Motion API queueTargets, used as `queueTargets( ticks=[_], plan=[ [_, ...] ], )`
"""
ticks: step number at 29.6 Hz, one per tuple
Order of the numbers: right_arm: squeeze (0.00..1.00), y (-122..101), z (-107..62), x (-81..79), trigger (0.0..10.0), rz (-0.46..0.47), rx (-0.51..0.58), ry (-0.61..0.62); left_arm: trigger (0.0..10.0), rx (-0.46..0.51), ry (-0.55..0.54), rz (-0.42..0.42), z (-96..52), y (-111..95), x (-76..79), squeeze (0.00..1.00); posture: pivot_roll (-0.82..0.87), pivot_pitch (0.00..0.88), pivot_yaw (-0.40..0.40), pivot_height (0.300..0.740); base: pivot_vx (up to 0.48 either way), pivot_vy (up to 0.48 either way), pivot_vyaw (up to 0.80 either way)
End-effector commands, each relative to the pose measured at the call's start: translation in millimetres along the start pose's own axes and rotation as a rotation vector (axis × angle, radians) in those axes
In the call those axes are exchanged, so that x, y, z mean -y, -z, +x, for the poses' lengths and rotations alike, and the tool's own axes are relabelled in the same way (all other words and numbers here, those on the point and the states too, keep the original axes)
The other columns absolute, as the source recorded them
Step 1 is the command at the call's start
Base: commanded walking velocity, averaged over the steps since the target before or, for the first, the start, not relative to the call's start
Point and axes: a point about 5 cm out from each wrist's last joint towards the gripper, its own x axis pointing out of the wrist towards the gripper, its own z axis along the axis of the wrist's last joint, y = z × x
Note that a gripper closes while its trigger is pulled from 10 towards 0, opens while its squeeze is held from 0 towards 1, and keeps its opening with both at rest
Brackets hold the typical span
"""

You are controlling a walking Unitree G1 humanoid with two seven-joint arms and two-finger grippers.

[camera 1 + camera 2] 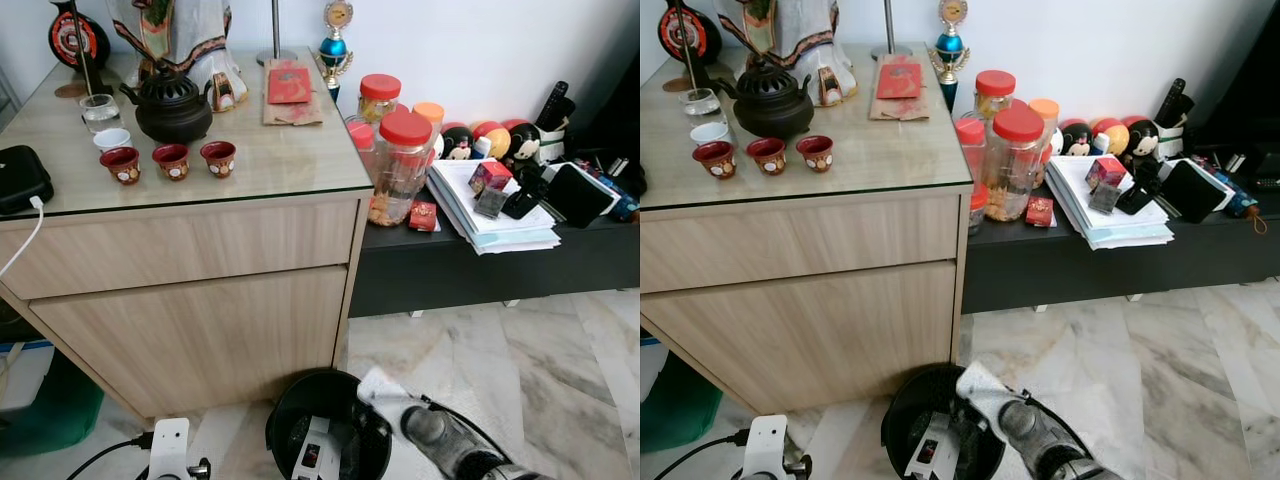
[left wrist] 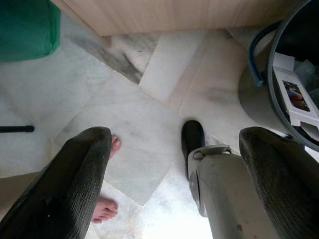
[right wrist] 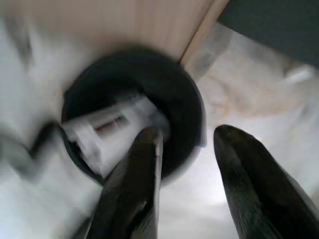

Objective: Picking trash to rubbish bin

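I am holding my right gripper [image 3: 184,174], fingers spread and empty, above the black rubbish bin [image 1: 287,405], where a white carton [image 3: 107,132] is lying inside, while my left gripper [image 2: 174,189] is hanging spread over the floor.

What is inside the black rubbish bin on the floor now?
A white carton lies inside the black rubbish bin. The right gripper hangs open above it. The bin's bottom beneath the carton is hidden.

A marble floor [image 1: 520,380] is filling the lower right of the frame, bearing a black rubbish bin [image 1: 300,410] at bottom centre, a wooden cabinet [image 1: 190,300] at left, and a low black shelf [image 1: 480,270] at right.
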Motion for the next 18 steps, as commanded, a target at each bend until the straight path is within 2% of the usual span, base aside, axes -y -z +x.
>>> queueTargets(
  ticks=[1,2,3,8,10,15,18],
  plan=[
    [0.0,0.4,-2.6,13.6,10.0,0.193,0.046,0.058,10.0,0.005,-0.019,0.001,-0.4,1.1,-2.2,0.0,0.02,0.055,-0.085,0.74,0.0,0.0,0.0],
    [0.0,2.5,-3.5,16.5,10.0,0.242,0.056,0.077,10.0,0.011,-0.023,-0.002,-0.3,0.3,-2.7,0.0,0.02,0.055,-0.083,0.74,0.0,0.0,0.0],
    [0.0,13.6,-6.2,20.5,10.0,0.357,0.057,0.101,10.0,0.03,-0.031,0.0,-0.1,-2.6,-3.8,0.0,0.02,0.055,-0.083,0.74,0.0,0.0,0.0],
    [0.0,36.9,-11.7,23.7,10.0,0.439,0.024,0.133,10.0,0.049,-0.051,0.009,0.3,-6.5,-7.9,0.0,0.01,0.049,-0.07,0.74,0.0,0.0,0.0],
    [0.0,47.3,-14.7,24.8,10.0,0.546,0.029,0.145,10.0,0.058,-0.066,0.003,0.3,-8.0,-10.4,0.0,0.0,0.044,-0.064,0.74,0.0,0.0,0.0],
    [0.0,55.5,-17.7,26.0,10.0,0.627,0.046,0.171,10.0,0.08,-0.082,-0.013,0.2,-10.6,-13.1,0.0,0.0,0.039,-0.059,0.74,0.0,0.0,0.0],
    [0.0,61.7,-19.4,23.9,10.0,0.628,0.045,0.174,10.0,0.083,-0.093,-0.018,0.0,-10.6,-14.8,0.0,0.0,0.032,-0.056,0.74,0.0,0.0,0.0]
  ],
)
